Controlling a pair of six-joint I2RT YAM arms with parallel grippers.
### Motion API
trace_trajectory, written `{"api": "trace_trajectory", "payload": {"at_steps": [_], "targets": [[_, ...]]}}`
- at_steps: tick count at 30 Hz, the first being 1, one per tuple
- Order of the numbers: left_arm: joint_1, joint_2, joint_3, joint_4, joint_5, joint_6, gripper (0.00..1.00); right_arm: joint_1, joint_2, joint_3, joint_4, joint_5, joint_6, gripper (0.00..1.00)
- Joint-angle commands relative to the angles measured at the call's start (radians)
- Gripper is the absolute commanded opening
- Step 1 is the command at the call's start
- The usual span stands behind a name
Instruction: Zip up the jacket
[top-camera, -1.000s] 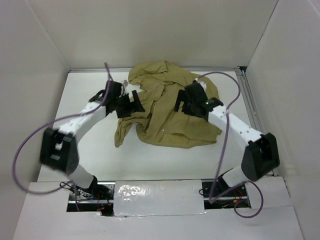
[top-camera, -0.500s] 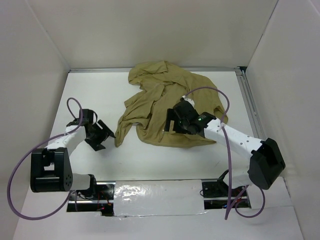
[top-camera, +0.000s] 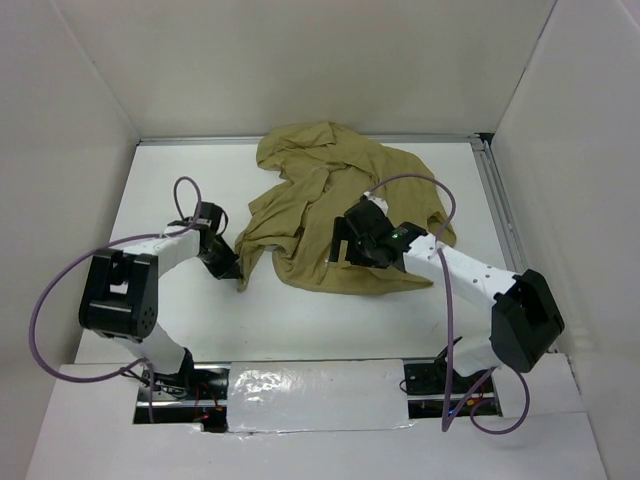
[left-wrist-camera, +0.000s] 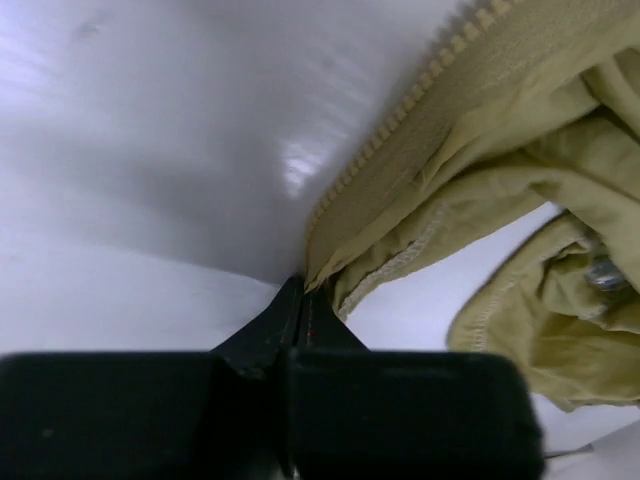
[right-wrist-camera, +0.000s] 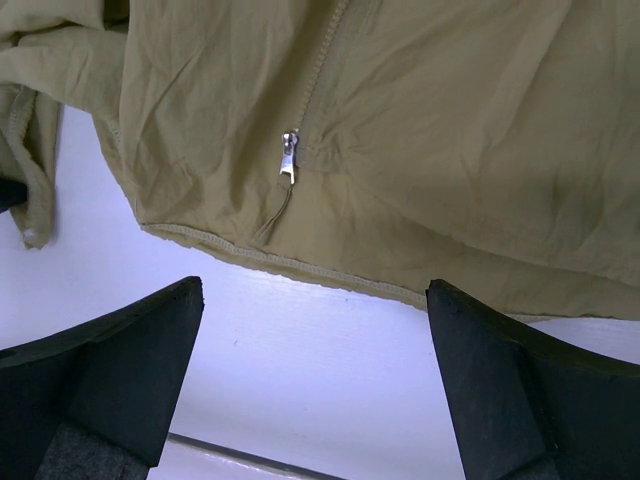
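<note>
Nearest, the left gripper (left-wrist-camera: 300, 302) is pinched closed on the lower corner of the jacket (top-camera: 320, 185), at the foot of its zipper teeth (left-wrist-camera: 400, 125), at 8 o'clock of the heap. The right gripper (right-wrist-camera: 312, 292) hangs spread wide above the hem, with the zipper pull (right-wrist-camera: 289, 157) at its 8 o'clock. The jacket lies crumpled on the table (top-camera: 170, 190), from centre towards 12 o'clock.

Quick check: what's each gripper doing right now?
Left gripper: closed, pinching the zipper-edge corner of the jacket.
Right gripper: open, holding nothing, near the jacket hem.
</note>
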Motion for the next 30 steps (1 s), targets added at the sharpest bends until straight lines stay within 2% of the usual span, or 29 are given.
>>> {"api": "trace_trajectory", "payload": {"at_steps": [1, 3, 6, 9, 10, 12, 13, 15, 16, 18, 19, 20, 21, 22, 24, 25, 26, 27, 28, 29, 30], "targets": [[-0.038, 0.083, 0.042, -0.071, -0.082, -0.04, 0.0, -0.023, -0.017, 0.001, 0.033, 0.017, 0.014, 1.0], [-0.025, 0.08, 0.074, -0.101, -0.071, -0.04, 0.0, -0.032, -0.034, -0.02, 0.057, 0.0, 0.007, 1.0], [-0.007, 0.013, 0.123, -0.179, -0.13, -0.052, 0.0, -0.038, -0.054, -0.039, 0.064, -0.01, -0.002, 1.0], [0.022, -0.072, 0.232, -0.301, -0.236, -0.03, 0.0, -0.044, -0.077, -0.051, 0.048, 0.025, -0.003, 1.0], [0.022, -0.102, 0.311, -0.338, -0.299, -0.023, 0.0, -0.047, -0.086, -0.059, 0.033, 0.036, 0.002, 1.0], [0.01, -0.122, 0.417, -0.448, -0.329, -0.028, 0.0, -0.049, -0.123, -0.088, 0.019, 0.066, 0.008, 1.0], [-0.034, -0.127, 0.504, -0.471, -0.342, -0.023, 0.0, -0.052, -0.134, -0.096, 0.01, 0.075, 0.014, 1.0], [-0.105, -0.127, 0.575, -0.478, -0.373, 0.038, 0.0, -0.057, -0.163, -0.111, -0.025, 0.097, 0.02, 1.0], [-0.195, -0.121, 0.626, -0.493, -0.401, 0.044, 0.0, -0.057, -0.183, -0.128, -0.043, 0.108, 0.034, 1.0], [-0.287, -0.084, 0.669, -0.508, -0.414, 0.069, 0.0, -0.058, -0.206, -0.148, -0.06, 0.131, 0.051, 1.0], [-0.388, -0.063, 0.674, -0.545, -0.425, 0.067, 0.0, -0.058, -0.233, -0.169, -0.067, 0.135, 0.063, 1.0], [-0.441, -0.04, 0.675, -0.566, -0.442, 0.044, 0.0, -0.06, -0.247, -0.181, -0.079, 0.137, 0.068, 1.0], [-0.493, 0.021, 0.674, -0.588, -0.447, 0.027, 0.0, -0.063, -0.264, -0.189, -0.083, 0.137, 0.077, 1.0], [-0.593, 0.062, 0.678, -0.626, -0.435, 0.023, 0.0, -0.064, -0.299, -0.212, -0.093, 0.138, 0.094, 1.0], [-0.7, 0.184, 0.695, -0.661, -0.405, -0.026, 0.0, -0.072, -0.336, -0.235, -0.103, 0.135, 0.109, 1.0], [-0.799, 0.227, 0.708, -0.693, -0.387, -0.034, 0.01, -0.084, -0.374, -0.257, -0.111, 0.131, 0.122, 1.0], [-0.843, 0.307, 0.738, -0.721, -0.39, -0.063, 0.07, -0.086, -0.394, -0.266, -0.113, 0.128, 0.125, 1.0], [-0.916, 0.339, 0.758, -0.753, -0.396, -0.091, 0.27, -0.097, -0.433, -0.286, -0.116, 0.122, 0.128, 1.0], [-0.944, 0.368, 0.773, -0.798, -0.396, -0.129, 0.37, -0.1, -0.448, -0.294, -0.116, 0.117, 0.129, 1.0], [-0.984, 0.396, 0.786, -0.807, -0.387, -0.147, 0.41, -0.106, -0.476, -0.312, -0.116, 0.114, 0.129, 1.0], [-0.995, 0.393, 0.774, -0.792, -0.367, -0.126, 0.59, -0.109, -0.483, -0.317, -0.116, 0.106, 0.128, 1.0]]}}
